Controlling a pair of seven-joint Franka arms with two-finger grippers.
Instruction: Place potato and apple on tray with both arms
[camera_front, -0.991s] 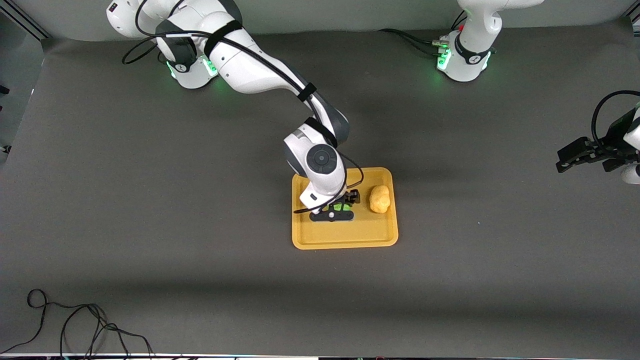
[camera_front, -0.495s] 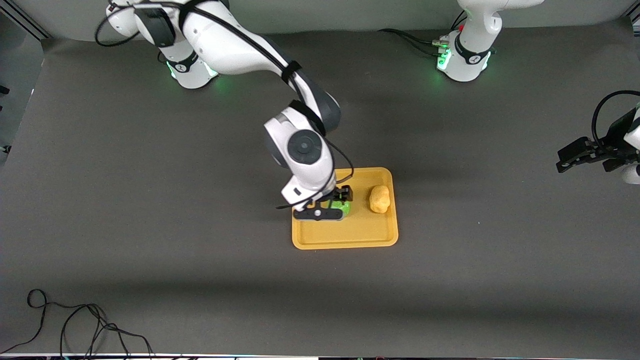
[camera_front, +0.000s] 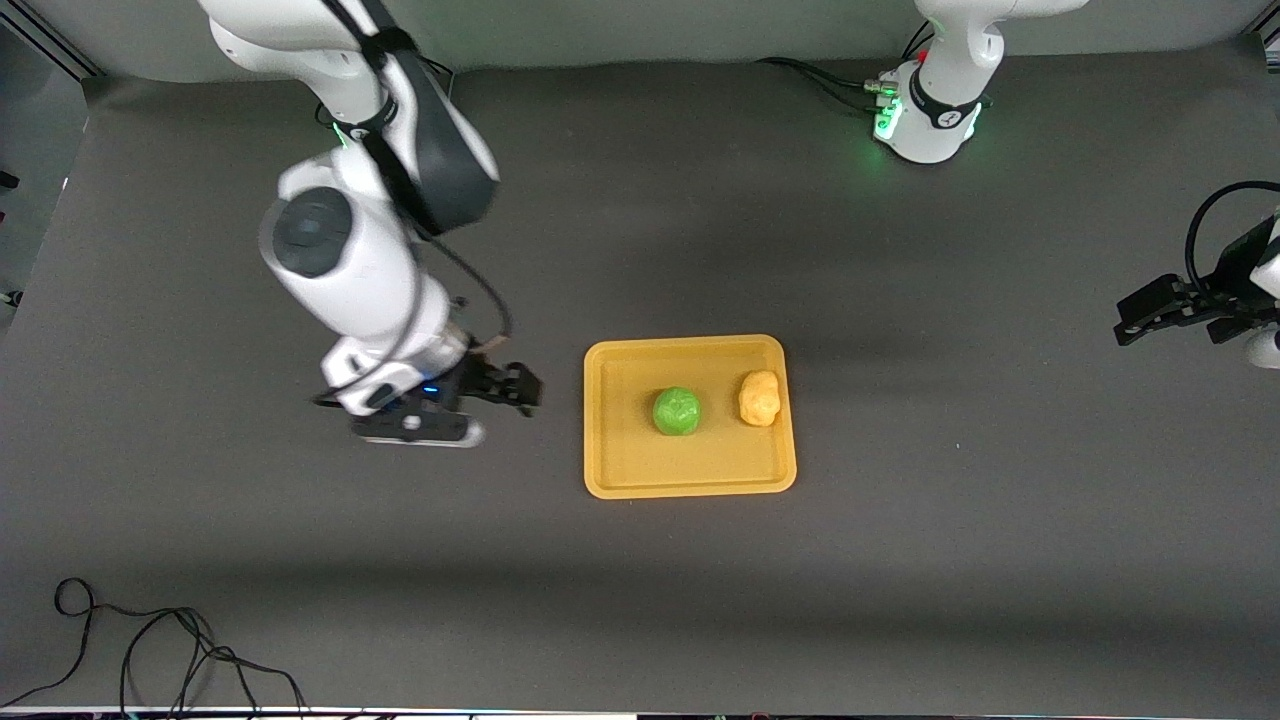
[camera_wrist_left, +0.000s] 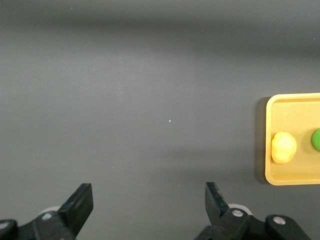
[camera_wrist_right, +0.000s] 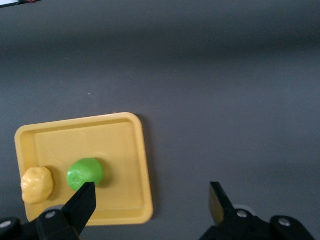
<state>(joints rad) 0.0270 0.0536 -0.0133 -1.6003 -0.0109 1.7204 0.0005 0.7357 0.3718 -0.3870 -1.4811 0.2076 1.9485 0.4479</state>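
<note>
The yellow-orange tray (camera_front: 700, 465) lies mid-table. The green apple (camera_front: 677, 411) and the lumpy potato (camera_front: 759, 397) both rest on it, apart, the potato toward the left arm's end. My right gripper (camera_front: 520, 388) is open and empty, up over bare table beside the tray's edge at the right arm's end. In the right wrist view its gripper (camera_wrist_right: 151, 200) is open, with the tray (camera_wrist_right: 142, 165), apple (camera_wrist_right: 85, 173) and potato (camera_wrist_right: 37, 185) below. My left gripper (camera_front: 1135, 318) waits open at the left arm's end. Its wrist view shows the open gripper (camera_wrist_left: 148, 200), the tray (camera_wrist_left: 280, 177), potato (camera_wrist_left: 283, 148) and apple (camera_wrist_left: 316, 140).
A dark grey mat covers the table. A black cable (camera_front: 150, 650) lies coiled at the near corner on the right arm's end. The left arm's base (camera_front: 925, 110) stands at the table's back edge.
My right gripper has let go of the apple on the tray, then risen and drawn away toward the right arm's end. The apple stays on the tray. The left arm has not moved.
</note>
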